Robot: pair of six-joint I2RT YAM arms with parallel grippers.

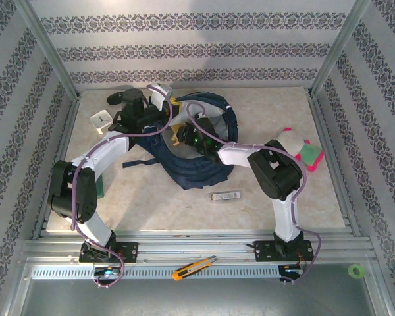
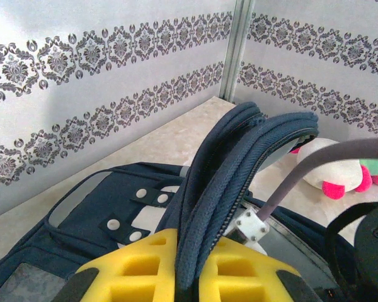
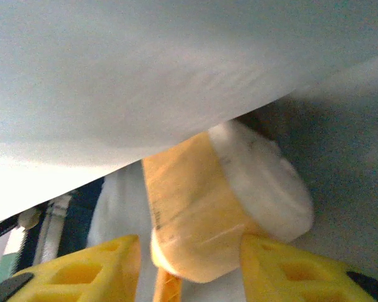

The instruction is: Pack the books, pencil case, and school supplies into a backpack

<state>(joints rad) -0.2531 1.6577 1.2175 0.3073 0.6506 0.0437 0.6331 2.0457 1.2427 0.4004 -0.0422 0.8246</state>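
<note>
The backpack (image 1: 184, 168) lies at the centre of the top view, its mouth lifted toward the back wall. The left hand (image 2: 189, 274) is clenched on the zipped rim of that mouth and holds the navy fold up so the bag gapes. The right hand (image 3: 189, 248) reaches into the opening, and the tan-yellow supply item (image 3: 198, 201) sits between its yellow fingers (image 3: 107, 264). That close view is blurred, but the fingers are part open and merely flank the item. We judge this item to be inside the bag or nearly so. The slim silver bar (image 1: 226, 195) lies on the table (image 1: 270, 112) just below the backpack in the top view, so it is left to pack. What else lies inside we cannot tell, and the zip stands open. The plush toy (image 1: 303, 150) at right and the white clock (image 1: 100, 120) at upper left are no part of this job.
</note>
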